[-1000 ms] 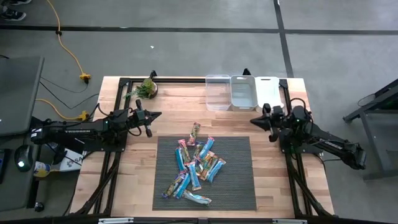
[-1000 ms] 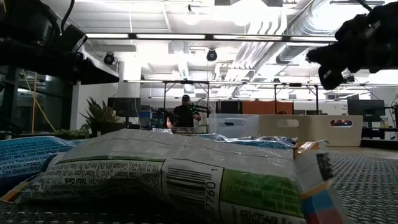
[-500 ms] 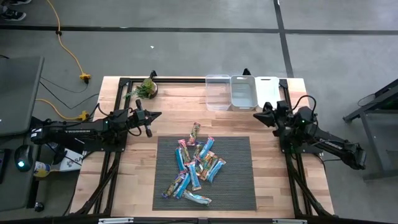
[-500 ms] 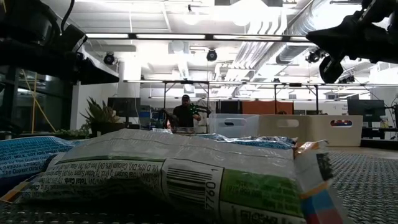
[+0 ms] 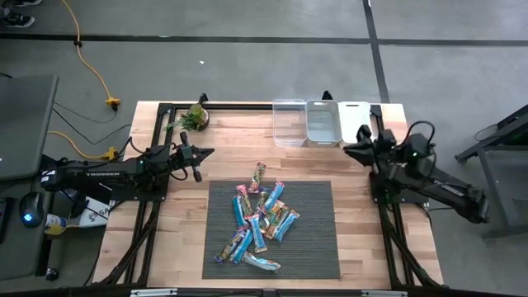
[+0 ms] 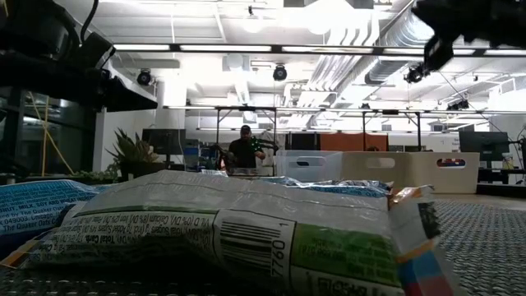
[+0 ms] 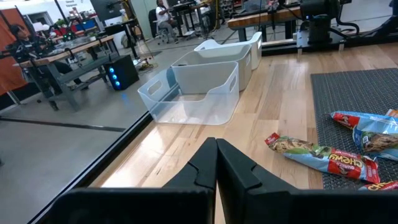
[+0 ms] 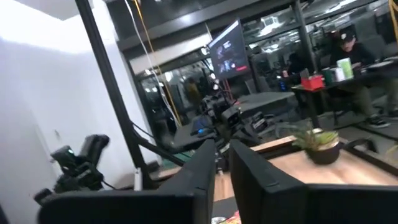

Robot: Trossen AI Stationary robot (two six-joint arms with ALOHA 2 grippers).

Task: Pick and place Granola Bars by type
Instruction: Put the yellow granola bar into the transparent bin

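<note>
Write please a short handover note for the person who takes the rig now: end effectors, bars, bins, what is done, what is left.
Left end effector: shut, empty, waiting above bare wood left of the mat.
Right end effector: slightly open, empty, raised near the white bin.
Granola bars: all piled on the dark mat; one lies at its far edge.
Three bins, including the clear bin and grey bin: no bars visible inside.
Done: nothing sorted.
Left: every bar, by type.

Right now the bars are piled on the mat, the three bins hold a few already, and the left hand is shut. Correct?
Not quite. The high view shows the three bins empty. The bars are all on the mat, and the left hand is shut.
</note>
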